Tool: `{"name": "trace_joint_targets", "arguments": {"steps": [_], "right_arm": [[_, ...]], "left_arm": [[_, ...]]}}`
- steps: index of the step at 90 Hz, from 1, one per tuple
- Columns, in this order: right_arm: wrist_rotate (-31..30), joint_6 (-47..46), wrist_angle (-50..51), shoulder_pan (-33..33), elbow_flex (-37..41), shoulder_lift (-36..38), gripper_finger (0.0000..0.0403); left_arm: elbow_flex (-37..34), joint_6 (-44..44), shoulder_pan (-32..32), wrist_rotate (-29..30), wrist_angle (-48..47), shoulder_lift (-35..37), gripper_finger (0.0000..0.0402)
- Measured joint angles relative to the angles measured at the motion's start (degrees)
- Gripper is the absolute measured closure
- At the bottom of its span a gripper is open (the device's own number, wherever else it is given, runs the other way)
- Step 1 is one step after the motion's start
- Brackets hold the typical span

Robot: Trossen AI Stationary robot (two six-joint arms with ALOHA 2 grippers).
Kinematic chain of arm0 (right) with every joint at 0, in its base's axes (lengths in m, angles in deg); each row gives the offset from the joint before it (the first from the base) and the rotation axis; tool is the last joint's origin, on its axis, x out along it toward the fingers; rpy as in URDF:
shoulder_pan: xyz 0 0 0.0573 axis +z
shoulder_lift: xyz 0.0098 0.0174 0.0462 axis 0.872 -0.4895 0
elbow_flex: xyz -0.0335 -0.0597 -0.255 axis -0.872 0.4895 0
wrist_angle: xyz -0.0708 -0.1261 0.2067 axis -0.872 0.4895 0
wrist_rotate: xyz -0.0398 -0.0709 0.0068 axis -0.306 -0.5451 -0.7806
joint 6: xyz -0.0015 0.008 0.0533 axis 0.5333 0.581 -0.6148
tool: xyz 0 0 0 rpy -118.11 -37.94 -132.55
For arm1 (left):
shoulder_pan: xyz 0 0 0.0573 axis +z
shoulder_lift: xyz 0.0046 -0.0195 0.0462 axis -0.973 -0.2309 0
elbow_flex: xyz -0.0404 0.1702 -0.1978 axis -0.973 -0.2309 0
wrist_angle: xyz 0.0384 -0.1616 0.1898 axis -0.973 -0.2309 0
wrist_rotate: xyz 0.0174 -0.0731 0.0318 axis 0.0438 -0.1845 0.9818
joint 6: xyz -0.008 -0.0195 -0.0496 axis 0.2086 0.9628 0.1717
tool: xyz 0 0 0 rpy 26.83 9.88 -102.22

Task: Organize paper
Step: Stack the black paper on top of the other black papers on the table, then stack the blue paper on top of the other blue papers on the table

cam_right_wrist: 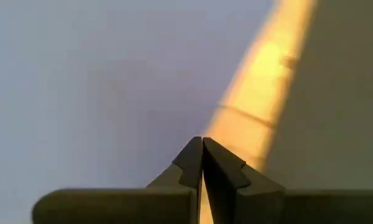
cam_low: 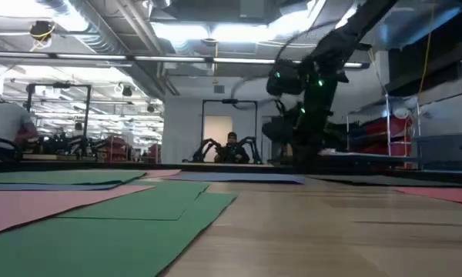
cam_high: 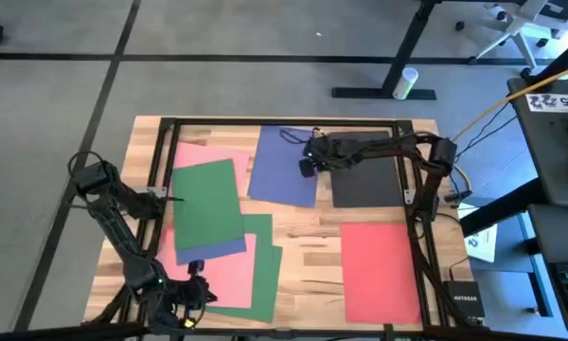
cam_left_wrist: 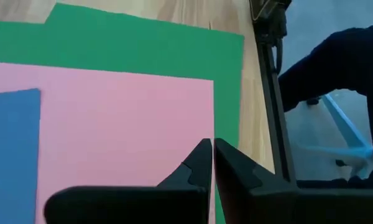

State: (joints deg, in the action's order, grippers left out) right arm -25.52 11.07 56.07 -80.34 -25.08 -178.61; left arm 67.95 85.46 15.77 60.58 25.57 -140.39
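The paper lies flat in several sheets on the wooden table (cam_high: 303, 237). At the left, a green sheet (cam_high: 206, 204) lies over a pink one (cam_high: 191, 152) and a blue one (cam_high: 218, 251). Nearer the front are another pink sheet (cam_high: 225, 275) and green sheets (cam_high: 267, 275). A blue sheet (cam_high: 284, 166) and a black sheet (cam_high: 364, 180) lie at the far side, and a red sheet (cam_high: 379, 270) lies at the front right. My right gripper (cam_high: 308, 163) is shut, low over the blue sheet's right edge (cam_right_wrist: 174, 112). My left gripper (cam_left_wrist: 211, 146) is shut near the front edge, above the pink sheet (cam_left_wrist: 124, 124). My right gripper points its shut fingers (cam_right_wrist: 193, 162) steeply down at the blue sheet's right edge, beside the bare wood strip (cam_right_wrist: 261, 93) between the blue and black sheets. Whether the tips touch the sheet, I cannot tell.
A black frame rail (cam_high: 161, 170) runs around the table. Bare wood shows in the middle between the green and red sheets. A white printed sheet (cam_high: 481, 244) and a black box (cam_high: 462, 292) lie off the right side. A person (cam_low: 231, 146) sits far behind.
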Motion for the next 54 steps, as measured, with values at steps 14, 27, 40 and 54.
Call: {"name": "trace_joint_targets", "arguments": {"steps": [14,27,40,54], "right_arm": [[0.51,3.96,1.61,2.39,-2.6,3.39,0.0403],[0.21,5.46,3.34,4.18,-2.75,7.93,0.0403],[-1.18,7.89,5.67,6.93,-2.75,12.35,0.0403],[-2.28,10.02,7.44,10.39,-2.79,15.97,0.0403]], "left_arm": [[-0.02,-0.53,1.83,-0.02,0.23,-0.01,0.0402],[-0.02,-8.21,5.09,0.04,3.9,-0.02,0.0402],[-0.02,-19.5,8.61,0.02,9.61,0.0,0.0402],[-0.02,-25.75,11.92,0.0,10.95,0.0,0.0402]]}}
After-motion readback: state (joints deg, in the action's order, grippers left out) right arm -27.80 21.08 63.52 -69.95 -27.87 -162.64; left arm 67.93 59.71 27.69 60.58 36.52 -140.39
